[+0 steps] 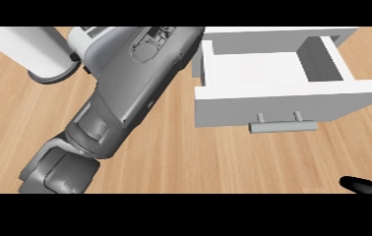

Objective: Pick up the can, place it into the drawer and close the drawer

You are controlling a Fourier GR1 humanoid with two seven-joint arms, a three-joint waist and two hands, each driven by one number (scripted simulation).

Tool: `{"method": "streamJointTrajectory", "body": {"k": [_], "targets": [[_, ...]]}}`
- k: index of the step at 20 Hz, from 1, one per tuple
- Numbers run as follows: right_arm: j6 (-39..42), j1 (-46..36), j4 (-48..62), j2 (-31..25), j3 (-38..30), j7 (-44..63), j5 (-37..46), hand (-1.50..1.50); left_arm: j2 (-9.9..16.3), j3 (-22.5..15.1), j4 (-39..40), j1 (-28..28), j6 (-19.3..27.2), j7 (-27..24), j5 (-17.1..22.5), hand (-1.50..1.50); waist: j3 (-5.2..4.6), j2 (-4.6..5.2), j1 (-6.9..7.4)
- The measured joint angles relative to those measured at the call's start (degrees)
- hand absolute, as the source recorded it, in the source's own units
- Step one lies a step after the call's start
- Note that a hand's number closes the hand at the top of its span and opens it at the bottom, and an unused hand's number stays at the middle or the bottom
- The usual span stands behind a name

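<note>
- Pale wooden counter (218,156) under everything, bare grain showing on the near side of the drawer.
- Left forearm (123,97), grey and bulky, laid on a diagonal from the lower corner away from the drawer up to the top edge, close beside the drawer's left wall. Probably stretched that far to reach something behind or beside the drawer. Left hand itself out of sight past the top edge, so no telling whether spread, closed or pinching anything.
- Drawer (269,104), a white box pulled out wide, inside pale and with nothing seen in it. Looks left open to receive the load; closing judged to come last.
- White cylinder (33,48) on a grey round base, upright, well to the left of the drawer beyond the forearm.
- Handle (283,126), a grey bar on two short posts, centred on the drawer's front face and turned toward the robot, handy for a push shut.
- Right hand (357,185), only a black tip at the edge, near and to the right of the drawer's front; state impossible to tell.
- Can nowhere visible: not in the drawer, not on the open counter. Possibly hidden by the forearm or beyond the top edge; colour and shape unknown.
</note>
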Motion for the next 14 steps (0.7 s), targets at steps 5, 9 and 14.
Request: {"method": "streamJointTrajectory", "body": {"k": [5, 9, 14], "targets": [[-0.8, -1.9, -0.9, -0.4, 0.7, 2.0, 0.1, -1.50, 0.0, -2.2, 6.5, -4.9, 1.5, -1.2, 2.9, 1.50, 0.03, 0.23, -1.00], [-1.0, -3.7, 0.0, -0.8, 1.3, 2.5, 0.2, -1.50, 0.0, -4.9, 10.1, -6.9, 3.1, -2.6, 5.5, 1.50, 0.07, 0.51, -2.04], [-1.2, -5.5, 0.0, -1.6, 1.9, 4.0, 0.6, -1.50, 0.0, -8.0, 13.2, -8.8, 7.3, -3.5, 7.9, -1.50, 0.10, 0.68, -2.91]]}}
